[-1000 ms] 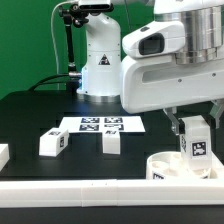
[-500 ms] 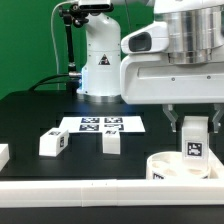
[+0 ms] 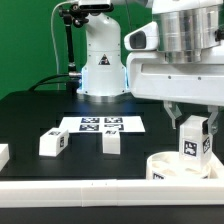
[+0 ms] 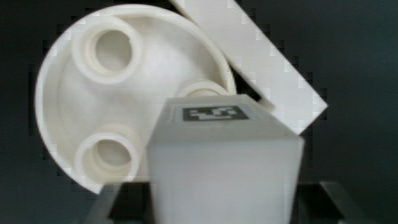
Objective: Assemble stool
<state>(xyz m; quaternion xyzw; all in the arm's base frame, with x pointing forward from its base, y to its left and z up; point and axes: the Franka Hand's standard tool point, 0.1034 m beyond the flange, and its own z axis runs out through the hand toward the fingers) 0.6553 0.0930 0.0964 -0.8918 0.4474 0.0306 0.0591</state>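
Note:
My gripper [image 3: 194, 126] is shut on a white block leg [image 3: 194, 142] with a black-and-white tag on its face. It holds the leg upright just above the round white seat [image 3: 168, 166] at the exterior view's right. In the wrist view the held leg [image 4: 228, 150] fills the foreground between the dark fingers [image 4: 121, 203], and the seat [image 4: 107, 95] lies beyond it with two round sockets showing. Two more legs [image 3: 52, 143] [image 3: 111, 143] lie loose on the black table, left of the seat.
The marker board [image 3: 100, 125] lies flat behind the loose legs. A long white rail [image 3: 90, 190] runs along the table's front edge, and another rail [image 4: 249, 50] lies against the seat. The white robot base [image 3: 100, 55] stands at the back.
The arm's wrist housing has turned toward the exterior view's right. The held leg has stayed over the seat, turning markedly. The loose legs have not moved.

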